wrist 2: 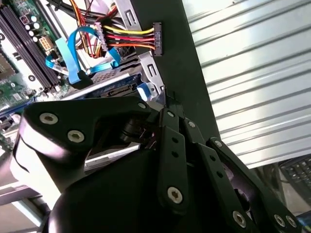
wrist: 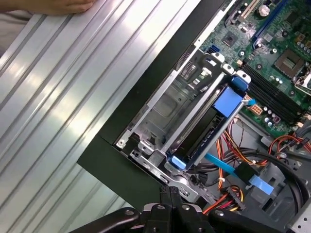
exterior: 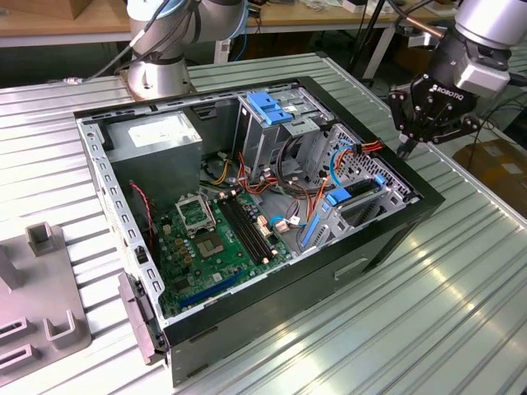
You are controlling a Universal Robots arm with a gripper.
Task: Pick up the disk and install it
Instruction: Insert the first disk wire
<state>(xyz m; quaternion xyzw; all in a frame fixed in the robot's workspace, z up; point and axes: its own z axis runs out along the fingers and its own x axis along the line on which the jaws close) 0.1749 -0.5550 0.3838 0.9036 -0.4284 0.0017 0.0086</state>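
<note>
The open black computer case [exterior: 387, 239] lies on the ribbed metal table. At its corner nearest my arm, the metal drive cage [wrist: 170, 109] carries a blue latch piece [wrist: 227, 101]. The disk [wrist: 201, 138] sits inside the cage, mostly hidden, with a blue end of its carrier frame [wrist: 178, 162] showing. In the exterior view the disk [exterior: 362, 193] is a dark slot under the latch. My gripper [exterior: 405, 146] hangs above and just outside the case's edge on the exterior view's right, shut with nothing between its fingers. In both wrist views the gripper [wrist: 170, 193] [wrist 2: 167, 110] points at that corner.
Coloured power wires [wrist 2: 129, 39] and blue data cables [wrist: 228, 167] lie beside the cage. The motherboard [exterior: 214, 234] covers part of the case floor. A grey fixture [exterior: 41, 304] stands on the exterior view's left, and the arm's base [exterior: 160, 70] behind the case. A person's hand [wrist: 63, 6] rests on the table.
</note>
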